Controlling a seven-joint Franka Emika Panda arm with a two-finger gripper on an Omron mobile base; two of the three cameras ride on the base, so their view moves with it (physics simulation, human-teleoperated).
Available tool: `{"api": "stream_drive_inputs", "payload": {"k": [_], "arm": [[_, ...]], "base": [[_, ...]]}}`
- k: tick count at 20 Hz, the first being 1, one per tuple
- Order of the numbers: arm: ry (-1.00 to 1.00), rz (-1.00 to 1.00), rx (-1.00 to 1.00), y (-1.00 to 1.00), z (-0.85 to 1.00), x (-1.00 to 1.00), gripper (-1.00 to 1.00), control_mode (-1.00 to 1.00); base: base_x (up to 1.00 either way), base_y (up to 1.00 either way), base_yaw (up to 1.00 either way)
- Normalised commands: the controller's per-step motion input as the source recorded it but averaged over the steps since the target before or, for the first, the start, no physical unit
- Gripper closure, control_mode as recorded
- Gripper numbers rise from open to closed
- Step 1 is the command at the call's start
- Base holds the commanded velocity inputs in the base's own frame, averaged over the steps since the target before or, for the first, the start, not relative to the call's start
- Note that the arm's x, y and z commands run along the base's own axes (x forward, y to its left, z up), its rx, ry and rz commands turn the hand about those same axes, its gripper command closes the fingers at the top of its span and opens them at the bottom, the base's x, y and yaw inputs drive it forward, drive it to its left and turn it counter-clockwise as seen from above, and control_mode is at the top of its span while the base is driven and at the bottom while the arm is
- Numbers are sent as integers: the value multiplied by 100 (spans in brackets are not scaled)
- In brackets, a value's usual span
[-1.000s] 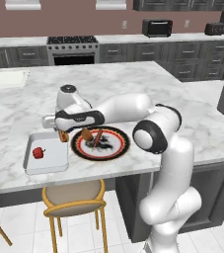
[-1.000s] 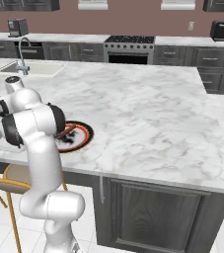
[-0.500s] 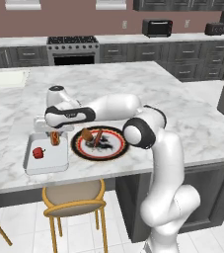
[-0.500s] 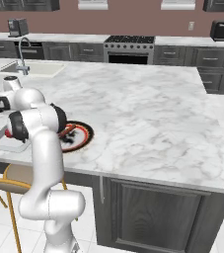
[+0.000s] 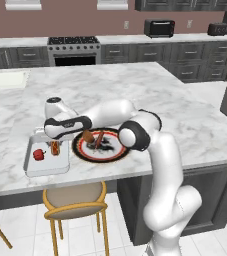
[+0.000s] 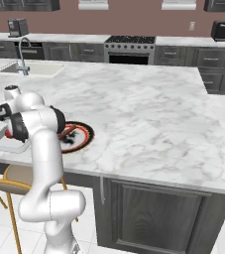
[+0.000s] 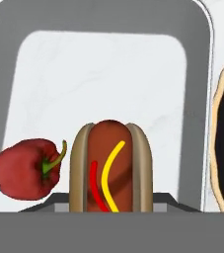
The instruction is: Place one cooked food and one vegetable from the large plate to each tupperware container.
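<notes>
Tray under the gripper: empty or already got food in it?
Not empty. The tray holds a red pepper; a hot dog is over it, whether released cannot tell.

White-and-grey marbled worktop (image 5: 150, 95), a broad kitchen island. Near its front edge, a shallow pale tupperware container (image 5: 31, 165) lying flat. Just beside it, toward the arm, the large plate (image 5: 85, 152) with black rim and red-orange ring, also flat on the marble. Plate and tray close together, whether touching unclear. Sink (image 6: 27, 69) with tap let into the far corner.

Glossy red pepper (image 7: 24, 169), veined marble counter (image 5: 195, 125)
</notes>
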Motion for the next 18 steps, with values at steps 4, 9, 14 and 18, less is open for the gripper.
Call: {"api": "stream_drive_inputs", "payload": {"k": [4,9,14,18], "arm": [[15,0,0,-1,-56,5,100,-100],[2,0,0,0,-29,9,100,-100],[0,0,0,2,-23,14,100,-100],[0,0,-2,22,-32,10,-100,-100]], "base": [[0,0,0],[0,0,0],[0,0,0],[0,0,0]]}}
